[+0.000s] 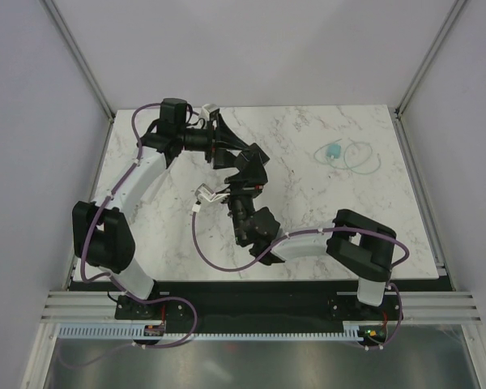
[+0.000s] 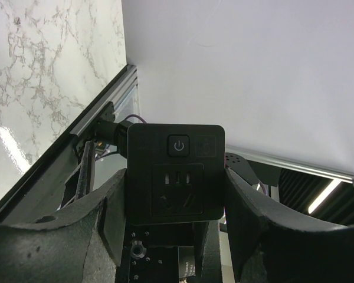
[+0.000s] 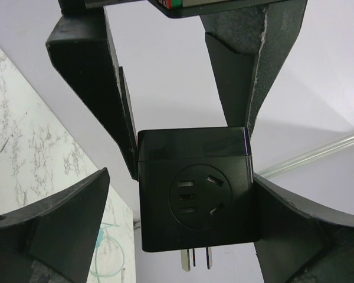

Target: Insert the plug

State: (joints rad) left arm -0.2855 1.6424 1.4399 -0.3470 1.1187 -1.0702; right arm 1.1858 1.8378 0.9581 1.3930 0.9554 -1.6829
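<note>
**Plug** (image 3: pixel 197 188): a black cube adaptor with three flat pins (image 3: pixel 197 258) on one face and outlets on others. A power button (image 2: pixel 178 145) sits on the face seen by the left wrist camera.

**Position:** held in the air above the table (image 1: pixel 308 219), a little left of centre.

**Grippers:**
- The left gripper (image 2: pixel 174 180) is clamped on two opposite sides of the plug.
- The right gripper (image 3: pixel 183 177) has its fingers apart on either side. A gap shows beside one finger, and contact at the other is unclear.

**Handling (judged):** rigid, light, smooth plastic, liable to slip or twist. Grip the flat sides, clear of the pins, which could bend if entered crooked.

**Not established:**
- No socket to receive the plug appears in any view.
- In the top view the grippers hide the plug.
- A teal item (image 1: pixel 334 151) with clear tubing lies far right, unidentified.
</note>
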